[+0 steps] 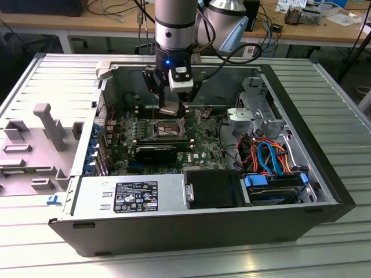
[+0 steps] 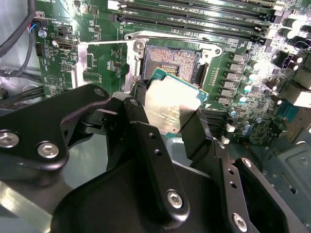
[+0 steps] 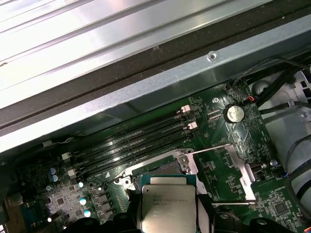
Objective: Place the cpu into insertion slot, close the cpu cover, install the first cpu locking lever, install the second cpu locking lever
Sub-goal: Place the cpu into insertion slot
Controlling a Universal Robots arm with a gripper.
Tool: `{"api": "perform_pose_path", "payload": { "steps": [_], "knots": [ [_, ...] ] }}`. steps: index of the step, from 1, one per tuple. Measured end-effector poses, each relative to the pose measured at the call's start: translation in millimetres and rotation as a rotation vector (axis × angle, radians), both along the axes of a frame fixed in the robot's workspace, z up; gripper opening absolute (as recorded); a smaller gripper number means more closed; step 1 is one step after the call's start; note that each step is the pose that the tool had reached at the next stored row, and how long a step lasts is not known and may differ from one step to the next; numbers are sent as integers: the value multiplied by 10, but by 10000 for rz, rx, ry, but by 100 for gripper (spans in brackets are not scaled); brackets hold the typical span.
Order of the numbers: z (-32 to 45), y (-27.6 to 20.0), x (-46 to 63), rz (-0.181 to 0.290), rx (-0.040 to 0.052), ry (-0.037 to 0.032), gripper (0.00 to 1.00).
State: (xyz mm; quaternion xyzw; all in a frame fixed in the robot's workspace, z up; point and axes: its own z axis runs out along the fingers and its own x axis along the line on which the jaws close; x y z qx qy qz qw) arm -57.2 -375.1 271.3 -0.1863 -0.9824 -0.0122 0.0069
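Observation:
My gripper [image 2: 170, 115] is shut on the cpu [image 2: 172, 109], a flat square chip with a silver-grey top. Black fingers [image 2: 142, 124] press on two opposite edges of it. The chip hangs tilted just above the insertion slot [image 2: 170, 60], a dark-framed square socket on the green board. In the first wrist view the cpu [image 3: 168, 208] covers the near part of the insertion slot [image 3: 167, 169]. The cpu cover [image 3: 246, 175], a thin silvery frame with a window, lies swung open beside the socket, as does the cpu cover [image 2: 80, 63] in the second wrist view. In the exterior view the gripper [image 1: 174, 104] hovers over the socket [image 1: 168, 128].
Long black memory slots [image 3: 136, 141] run beside the socket, toward the case wall [image 3: 146, 97]. A black graphics card [image 1: 156, 153] lies in front of the socket. The power supply [image 1: 130, 197] and a drive cage with blue and orange cables [image 1: 269, 156] fill the case's near side.

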Motion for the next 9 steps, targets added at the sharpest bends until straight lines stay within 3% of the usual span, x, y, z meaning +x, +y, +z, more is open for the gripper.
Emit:
{"api": "perform_pose_path", "payload": {
  "steps": [9],
  "knots": [
    [-4,0,0,-98,0,0,54]
  ]
}}
